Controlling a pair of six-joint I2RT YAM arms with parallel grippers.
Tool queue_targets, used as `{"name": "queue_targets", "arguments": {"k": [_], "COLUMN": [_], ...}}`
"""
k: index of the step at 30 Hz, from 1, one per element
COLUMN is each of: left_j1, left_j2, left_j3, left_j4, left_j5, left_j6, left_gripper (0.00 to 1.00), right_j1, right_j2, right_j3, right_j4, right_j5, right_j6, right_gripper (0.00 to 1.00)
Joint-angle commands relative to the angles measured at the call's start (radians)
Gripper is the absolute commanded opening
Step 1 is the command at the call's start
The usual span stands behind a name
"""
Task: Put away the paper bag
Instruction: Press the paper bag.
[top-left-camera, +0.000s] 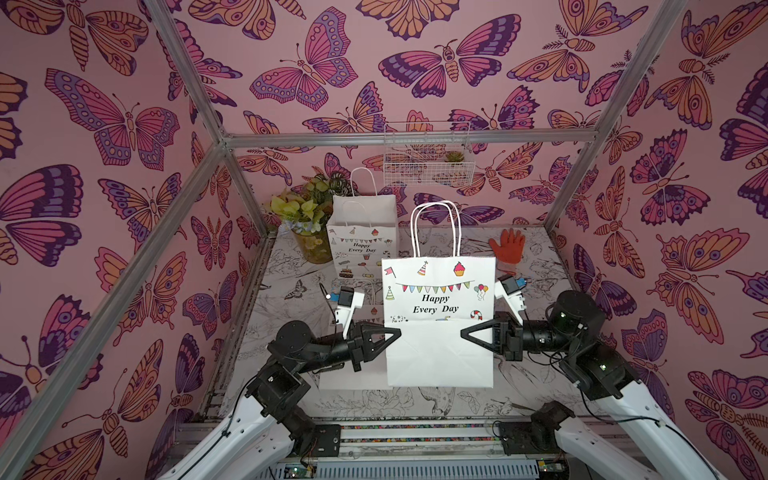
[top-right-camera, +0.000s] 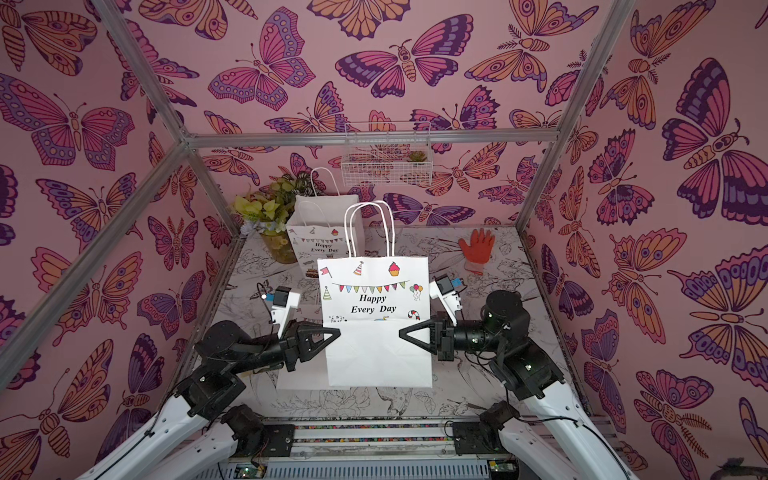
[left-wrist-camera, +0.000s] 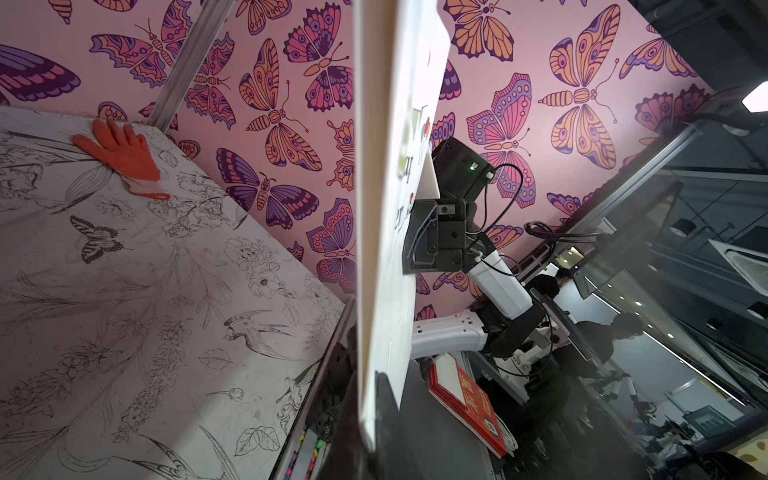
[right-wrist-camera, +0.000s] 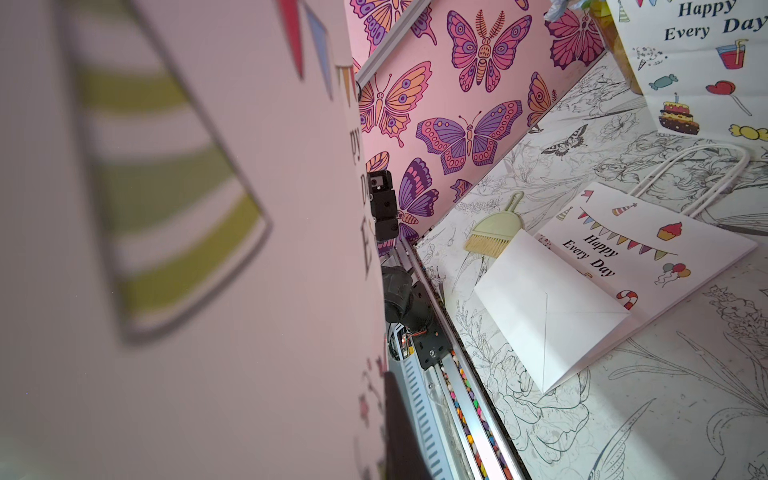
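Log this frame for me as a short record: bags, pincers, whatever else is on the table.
held bag: folded flat, upright, between both pincers
left pincer: shut on the held bag's edge
right pincer: at the opposite edge, grip unclear
standing bag: open, at the back beside the flowers
flat bag: lying on the table below the left pincer
glove: orange, back corner

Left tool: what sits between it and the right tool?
The raised bag, upright, fills the gap between left tool and right tool; both top views show it.
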Motion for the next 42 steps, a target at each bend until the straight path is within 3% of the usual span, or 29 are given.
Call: {"name": "queue_targets", "arguments": {"k": [1,4,6,11,12,15,18,20,22,24,26,29,32,36,39,42], "left_j1": [-0.005,-0.005,-0.005,-0.005,-0.005,-0.005,-0.006,-0.005,-0.006,-0.01,-0.013,-0.014,-0.014,-0.014,-0.014,-0.014], "left_j2": [-0.003,-0.016,-0.018,-0.008,-0.008,-0.006,0.001,0.011,0.028,0.04,0.039,0.025,0.02,0.023,0.017,0.012], "left_j3": [-0.031,-0.054,-0.06,-0.053,-0.052,-0.05,-0.051,-0.053,-0.05,-0.048,-0.057,-0.073,-0.078,-0.081,-0.084,-0.088], "left_j4": [0.001,0.001,0.001,0.001,0.001,0.003,0.025,0.049,0.07,0.073,0.074,0.075,0.076,0.077,0.076,0.077], "left_j5": [-0.024,-0.03,-0.032,-0.027,-0.027,-0.034,-0.038,-0.038,-0.021,-0.005,-0.008,-0.021,-0.023,-0.022,-0.025,-0.027], "left_j6": [0.03,0.037,0.041,0.044,0.044,0.042,0.037,0.027,0.017,0.016,0.018,0.018,0.019,0.017,0.015,0.013], "left_gripper": [0.0,0.0,0.0,0.0,0.03,0.37,0.45,0.37,0.15,0.01,0.0,0.0,0.0,0.0,0.0,0.0], "right_j1": [0.015,0.015,0.014,0.014,0.014,0.014,0.014,0.014,0.013,0.014,0.014,0.002,-0.031,-0.074,-0.112,-0.138], "right_j2": [0.018,0.037,0.052,0.125,0.132,0.14,0.128,0.126,0.124,0.127,0.135,0.156,0.174,0.206,0.224,0.239], "right_j3": [0.028,0.093,0.116,0.12,0.114,0.084,0.054,0.046,0.048,0.06,0.091,0.165,0.221,0.292,0.334,0.363], "right_j4": [-0.036,-0.117,-0.116,-0.094,-0.085,-0.043,0.009,0.033,0.033,0.02,-0.015,-0.092,-0.11,-0.132,-0.144,-0.144], "right_j5": [-0.007,0.011,0.011,-0.009,-0.016,-0.025,-0.028,-0.04,-0.044,-0.036,-0.023,-0.014,-0.015,-0.039,-0.06,-0.071], "right_j6": [-0.074,-0.156,-0.18,-0.194,-0.192,-0.172,-0.141,-0.125,-0.123,-0.13,-0.153,-0.204,-0.215,-0.228,-0.232,-0.231], "right_gripper": [0.26,0.41,0.4,0.03,0.0,0.0,0.0,0.0,0.0,0.0,0.1,0.4,0.46,0.37,0.11,0.02]}}
